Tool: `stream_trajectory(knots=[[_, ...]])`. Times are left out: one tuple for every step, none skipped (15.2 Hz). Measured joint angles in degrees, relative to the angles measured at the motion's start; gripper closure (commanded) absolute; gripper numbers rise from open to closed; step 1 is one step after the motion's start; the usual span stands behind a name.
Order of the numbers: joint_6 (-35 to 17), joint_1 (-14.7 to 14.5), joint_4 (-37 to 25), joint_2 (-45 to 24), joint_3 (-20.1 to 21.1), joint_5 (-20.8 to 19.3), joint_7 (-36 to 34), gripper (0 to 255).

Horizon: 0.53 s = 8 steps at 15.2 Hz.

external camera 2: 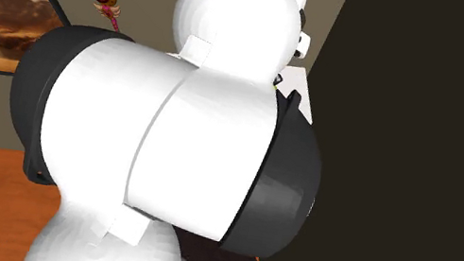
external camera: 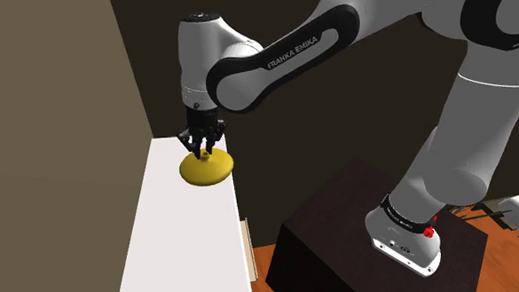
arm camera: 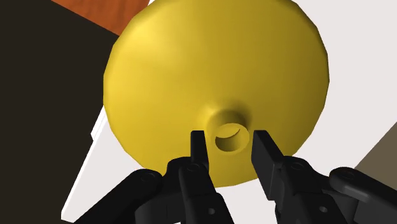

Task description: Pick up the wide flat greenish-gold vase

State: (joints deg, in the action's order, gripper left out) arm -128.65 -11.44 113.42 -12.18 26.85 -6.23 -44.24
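The pincer [arm camera: 229, 137] is being held narrowly open astride the neck [arm camera: 218, 119] of the yellow vase [arm camera: 191, 70] on the worktop [external camera: 177, 250]; a centred, level squeeze is being called for.

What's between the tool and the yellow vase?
Nothing. The wrist view shows the tool right at the neck of the vase, with no other thing in between.
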Motion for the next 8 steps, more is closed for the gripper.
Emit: stream_trajectory(knots=[[0.8, 0.0, -0.4, 0.4, 0.1, 0.3, 0.1, 255], [1.4, 0.1, -0.6, 0.9, 0.2, 0.6, 0.3, 255], [2.2, 0.2, -1.0, 1.3, 0.2, 0.9, 0.6, 255], [2.8, 0.2, -1.5, 1.5, 0.3, 1.0, 0.6, 255], [3.5, 0.2, -2.0, 1.8, 0.3, 1.1, 0.6, 255], [4.1, 0.3, -2.2, 2.1, 0.4, 1.4, 0.8, 255], [4.9, 0.4, -2.7, 2.5, 0.4, 1.6, 1.0, 255], [5.6, 0.4, -3.2, 2.7, 0.4, 1.7, 1.1, 255]])
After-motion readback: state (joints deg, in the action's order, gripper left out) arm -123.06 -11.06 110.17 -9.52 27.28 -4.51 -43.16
